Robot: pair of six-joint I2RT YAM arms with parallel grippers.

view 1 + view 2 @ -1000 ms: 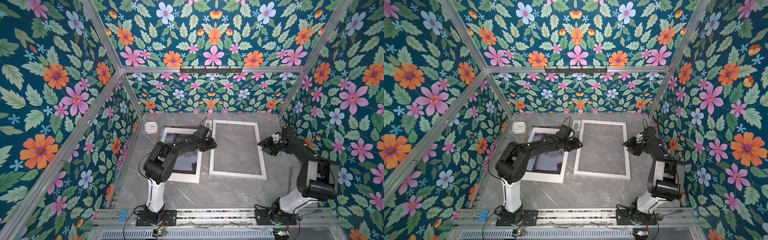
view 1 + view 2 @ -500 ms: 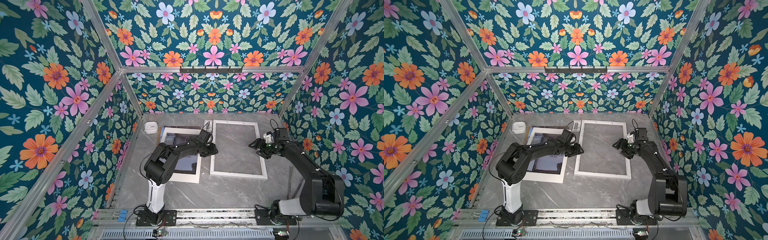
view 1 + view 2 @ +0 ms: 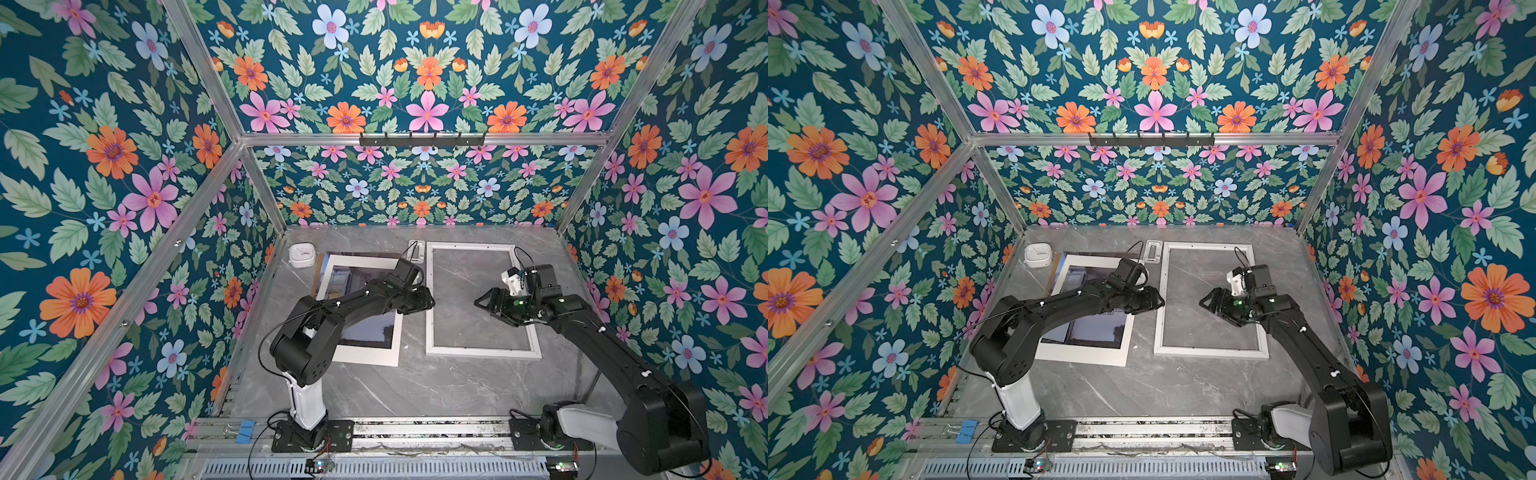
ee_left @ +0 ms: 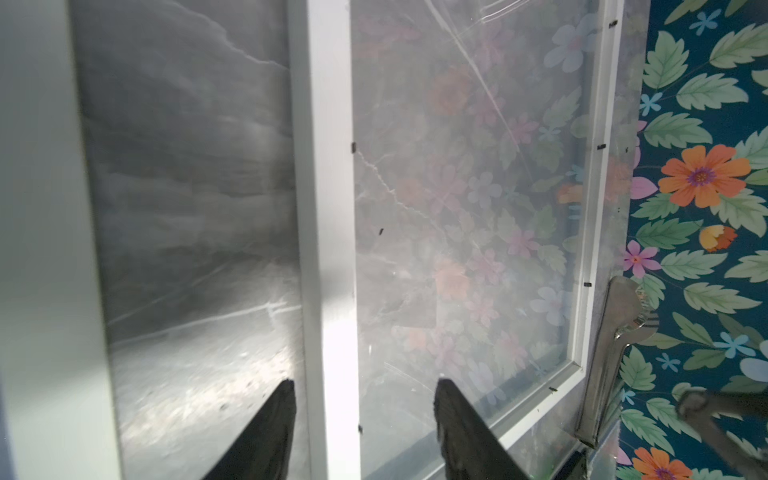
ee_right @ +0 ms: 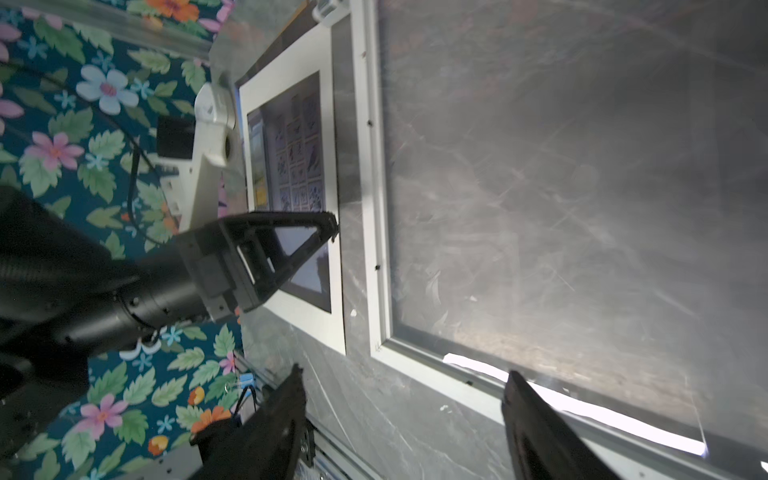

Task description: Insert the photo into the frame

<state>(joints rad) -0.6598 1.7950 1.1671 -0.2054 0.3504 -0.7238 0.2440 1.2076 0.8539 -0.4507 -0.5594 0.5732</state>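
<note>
Right wrist view puts our right gripper (image 5: 405, 372) nearest: fingers spread wide, empty, hovering over the frame (image 5: 374, 208), so we judge it is free to help. In both top views that frame lies flat right of centre, its pane bare for loading. At its left rail our left gripper (image 3: 428, 301) hangs with fingers apart astride the rail, pinching nothing, perhaps to steady it. Further left, the photo (image 3: 349, 278) lies inside a white mat (image 3: 365, 353), not yet framed.
</note>
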